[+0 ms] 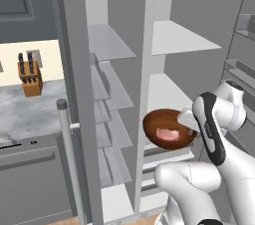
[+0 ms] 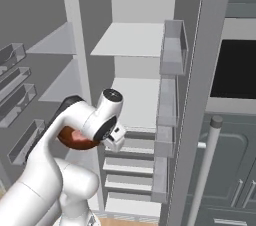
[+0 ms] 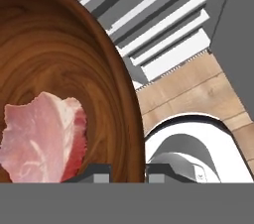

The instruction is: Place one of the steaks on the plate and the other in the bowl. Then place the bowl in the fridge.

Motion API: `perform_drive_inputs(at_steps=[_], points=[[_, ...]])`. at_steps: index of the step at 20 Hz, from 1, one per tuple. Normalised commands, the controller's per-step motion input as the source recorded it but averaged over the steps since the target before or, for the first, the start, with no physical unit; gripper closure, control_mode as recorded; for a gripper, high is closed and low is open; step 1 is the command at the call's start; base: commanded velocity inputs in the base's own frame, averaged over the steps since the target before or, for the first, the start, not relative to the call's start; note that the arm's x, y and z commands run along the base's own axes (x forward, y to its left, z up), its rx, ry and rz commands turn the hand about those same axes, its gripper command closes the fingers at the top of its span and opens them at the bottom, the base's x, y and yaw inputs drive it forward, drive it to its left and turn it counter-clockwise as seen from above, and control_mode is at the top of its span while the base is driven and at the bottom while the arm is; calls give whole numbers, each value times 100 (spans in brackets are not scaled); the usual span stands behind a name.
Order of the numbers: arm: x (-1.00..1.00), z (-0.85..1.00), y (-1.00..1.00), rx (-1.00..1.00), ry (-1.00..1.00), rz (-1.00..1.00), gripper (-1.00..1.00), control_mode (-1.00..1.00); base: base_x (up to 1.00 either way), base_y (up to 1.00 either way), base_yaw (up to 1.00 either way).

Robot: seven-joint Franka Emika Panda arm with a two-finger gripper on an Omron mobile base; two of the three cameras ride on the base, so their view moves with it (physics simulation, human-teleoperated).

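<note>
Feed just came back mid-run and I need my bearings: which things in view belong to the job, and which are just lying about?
Job:
- bowl, held up at its rim by the gripper, in front of the open fridge
- steak lying in the bowl
- fridge, doors open

Lying about:
- knife block on the counter
- wall oven

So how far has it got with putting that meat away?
One pinkish-red marbled steak already lies in the wide dark brown wooden bowl. In hand: the pincer grips the bowl's rim and holds it up before the open grey fridge. Left: setting the bowl on a pale shelf and letting go. The plate and other steak can't be judged from here.
</note>
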Motion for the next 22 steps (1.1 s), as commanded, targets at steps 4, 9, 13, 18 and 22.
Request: perform_drive_inputs(at_steps=[4, 9, 13, 18, 22], points=[[-9, -1, -47, 1, -5, -55, 100, -100, 0, 0, 0], [31, -15, -14, 0, 5, -68, 100, -100, 0, 0, 0], [59, -2, -13, -2, 17, -60, 100, -100, 0, 0, 0], [70, 1, -58, 9, 22, -29, 100, -100, 0, 0, 0], [83, -15, 0, 0, -12, -12, 100, -100, 0, 0, 0]])
